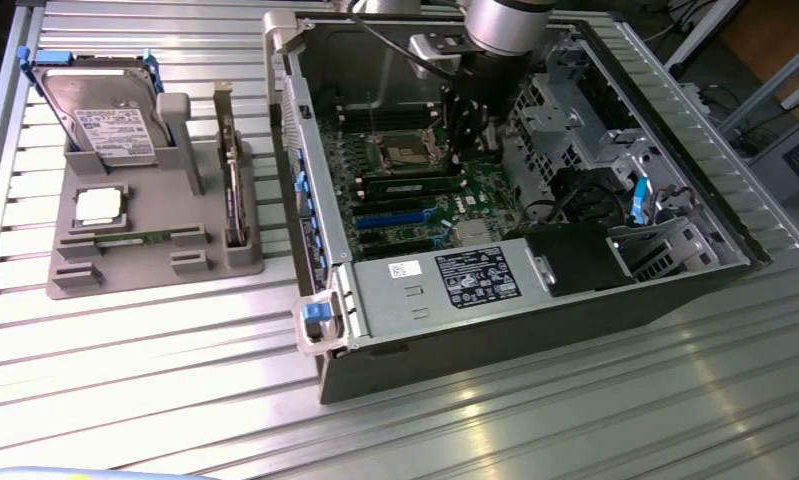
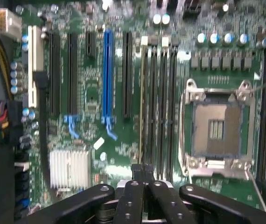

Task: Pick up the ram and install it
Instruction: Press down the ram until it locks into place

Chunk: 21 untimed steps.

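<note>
In the exterior view, an open computer case [image 1: 506, 300] lay on the ribbed metal tabletop [image 1: 172, 380]. The robot arm [image 1: 503, 28] reached down into the case. Its end effector [image 1: 461, 120] hung over the green board [image 1: 372, 215], near the square chip socket [image 1: 406, 152]. The ram [image 1: 419, 187] was a long, thin green stick. It sat in the slots just beside the socket. Its long side ran from the exterior view's left to the exterior view's right. Well apart from the case, toward the exterior view's left, a gray holder [image 1: 146, 265] stood on the tabletop. It held a hard drive [image 1: 106, 115], a square silver chip [image 1: 99, 205], a tall dark card [image 1: 232, 195] and another thin green strip [image 1: 132, 240].

In the wrist view, the two fingers of the end effector [image 2: 143, 169] were pressed together. The ram [image 2: 143, 102] showed only its thin top edge. It stood in the slot farthest from the socket [image 2: 217, 128]. Its long side ran straight away from the fingertips, in line with the other black slots [image 2: 163, 102]. I could not tell if the fingers touched the ram. A blue slot [image 2: 107, 74] and a small silver cooler [image 2: 70, 169] sat farther off on the board.
</note>
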### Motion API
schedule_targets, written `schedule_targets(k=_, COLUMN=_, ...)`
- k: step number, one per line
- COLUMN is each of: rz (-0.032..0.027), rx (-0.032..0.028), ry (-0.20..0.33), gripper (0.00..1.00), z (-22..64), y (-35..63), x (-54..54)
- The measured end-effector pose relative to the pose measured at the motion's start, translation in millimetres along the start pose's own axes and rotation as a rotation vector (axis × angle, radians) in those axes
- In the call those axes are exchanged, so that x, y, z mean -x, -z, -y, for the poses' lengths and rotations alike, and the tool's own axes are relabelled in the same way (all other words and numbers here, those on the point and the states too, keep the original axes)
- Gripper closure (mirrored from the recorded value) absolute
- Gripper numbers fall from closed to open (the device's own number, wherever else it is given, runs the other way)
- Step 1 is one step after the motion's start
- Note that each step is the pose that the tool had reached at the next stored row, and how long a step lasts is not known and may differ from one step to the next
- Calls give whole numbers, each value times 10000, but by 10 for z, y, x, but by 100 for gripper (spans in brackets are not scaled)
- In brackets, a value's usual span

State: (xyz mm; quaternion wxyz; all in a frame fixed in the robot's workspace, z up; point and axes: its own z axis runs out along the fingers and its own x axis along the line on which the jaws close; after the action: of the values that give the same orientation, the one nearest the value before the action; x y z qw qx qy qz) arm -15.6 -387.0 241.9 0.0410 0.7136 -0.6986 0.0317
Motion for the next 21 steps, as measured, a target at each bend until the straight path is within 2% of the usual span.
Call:
schedule_targets(k=2, rz=12, rx=1, ry=3, gripper=90, z=-89, y=-6, x=2)
schedule_targets(k=3, rz=23, rx=0, ry=2, gripper=90, z=-181, y=-14, x=5)
schedule_targets(k=6, rz=34, rx=-1, ry=0, gripper=90, z=-373, y=-35, x=11)
schedule_targets(k=12, rz=62, rx=-3, ry=1, gripper=90, z=-662, y=-65, x=20)
schedule_targets(k=13, rz=88, rx=-2, ry=3, gripper=90, z=-755, y=-73, x=23)
schedule_targets(k=14, rz=196, rx=-5, ry=5, gripper=90, z=-767, y=-91, x=24)
schedule_targets(k=16, rz=279, rx=-2, ry=5, gripper=90, z=-767, y=-118, x=25)
schedule_targets(k=18, rz=393, rx=-8, ry=6, gripper=90, z=-764, y=-123, x=27)
schedule_targets(k=20, rz=446, rx=-11, ry=6, gripper=90, z=-760, y=-128, x=28)
schedule_targets(k=21, rz=452, rx=-11, ry=5, gripper=90, z=-760, y=-131, x=28)
